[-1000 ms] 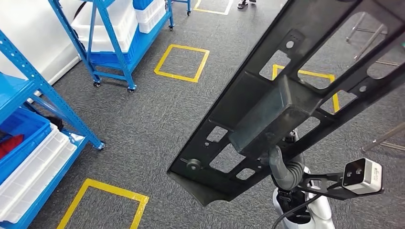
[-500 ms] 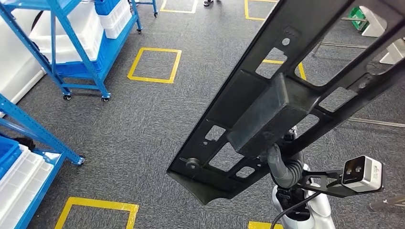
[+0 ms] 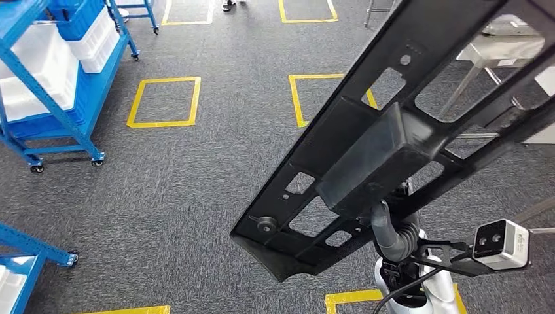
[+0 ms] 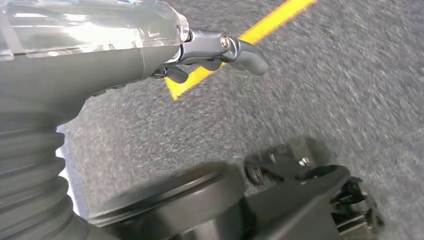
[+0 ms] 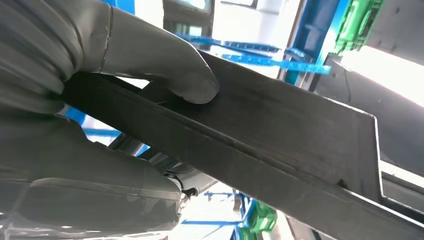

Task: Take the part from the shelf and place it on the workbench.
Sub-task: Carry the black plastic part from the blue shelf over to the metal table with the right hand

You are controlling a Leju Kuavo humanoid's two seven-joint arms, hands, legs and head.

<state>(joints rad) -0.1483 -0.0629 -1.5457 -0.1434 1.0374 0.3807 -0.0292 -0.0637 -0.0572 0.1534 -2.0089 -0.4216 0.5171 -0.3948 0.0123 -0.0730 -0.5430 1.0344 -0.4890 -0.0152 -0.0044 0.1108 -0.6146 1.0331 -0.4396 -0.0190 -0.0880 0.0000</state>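
A long black frame part [image 3: 393, 144] with cut-out windows and a boxy middle block runs slantwise across the head view, held up off the floor. My right hand [image 3: 387, 226] grips it from beneath, at the boxy middle block. In the right wrist view the thumb [image 5: 165, 65] presses on the part's flat face [image 5: 280, 135], while the rest of the hand [image 5: 90, 165] wraps its edge. My left hand [image 4: 150, 50] hangs over grey carpet with loosely bent fingers and holds nothing. A pale table on metal legs [image 3: 504, 46] shows through the part's openings at the far right.
A blue wheeled shelf [image 3: 65, 118] with white bins [image 3: 39, 65] stands at the left. Another blue shelf's foot [image 3: 33, 247] is at the lower left. Yellow taped squares [image 3: 163, 101] mark the grey carpet. A person's feet [image 3: 229, 5] are at the far edge.
The whole view has swung: shelves and floor squares slid to the left and the table came in at the right. The part stays in my right hand, in the same place in the picture.
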